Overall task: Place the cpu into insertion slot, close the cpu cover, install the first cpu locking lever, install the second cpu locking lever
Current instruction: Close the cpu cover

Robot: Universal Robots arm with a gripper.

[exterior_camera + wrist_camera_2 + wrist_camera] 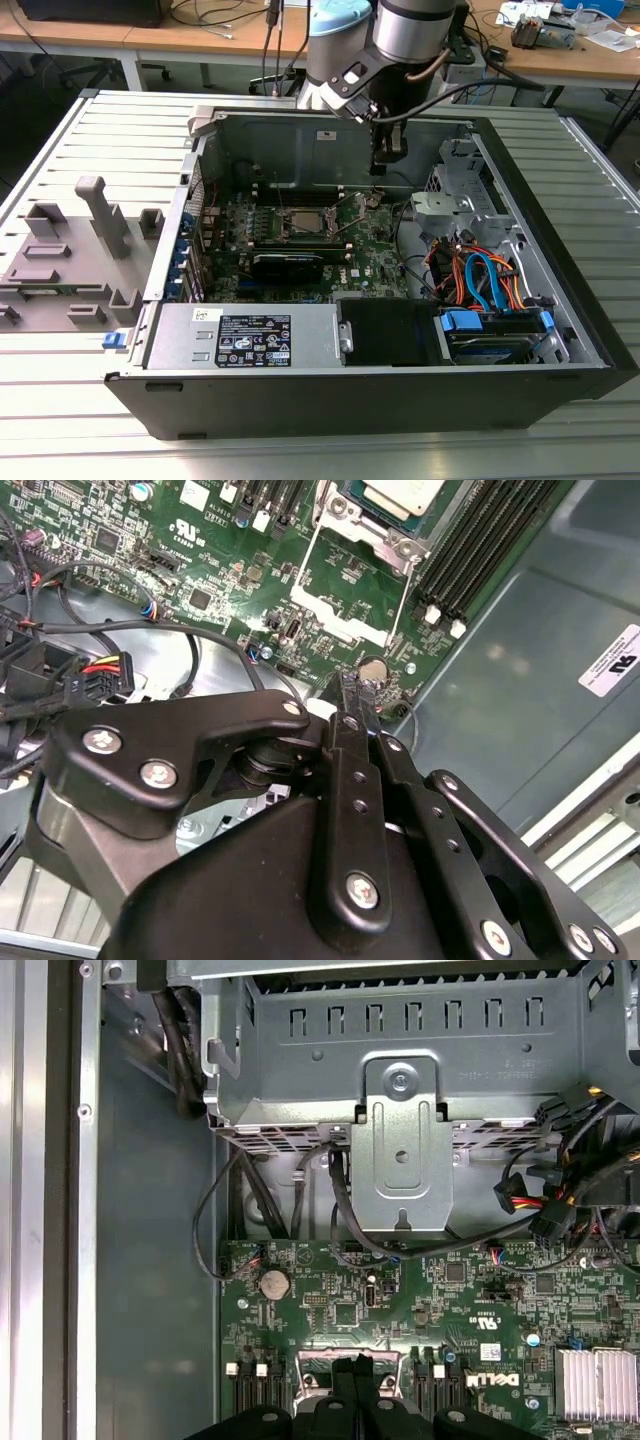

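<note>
An open computer case (560, 250) lies on the table with its green board facing up. The insertion slot (300, 222) sits mid-board, and the silvery cpu (403, 492) lies in it. The cpu cover (338, 627) is swung open and lies flat beside the socket, green board showing through its window. My gripper (388, 152) hangs above the board to the exterior view's right of the socket, near the round coin battery (372, 670). In both wrist views its black fingers (346, 1372) meet at the tips with nothing between them.
A metal drive cage (400, 1140) and bundles of cables (480, 280) fill the case toward the exterior view's right. The power supply (250, 335) lies along the near side. Memory slots (480, 550) run beside the socket. A grey fixture (70, 250) stands outside the case.
</note>
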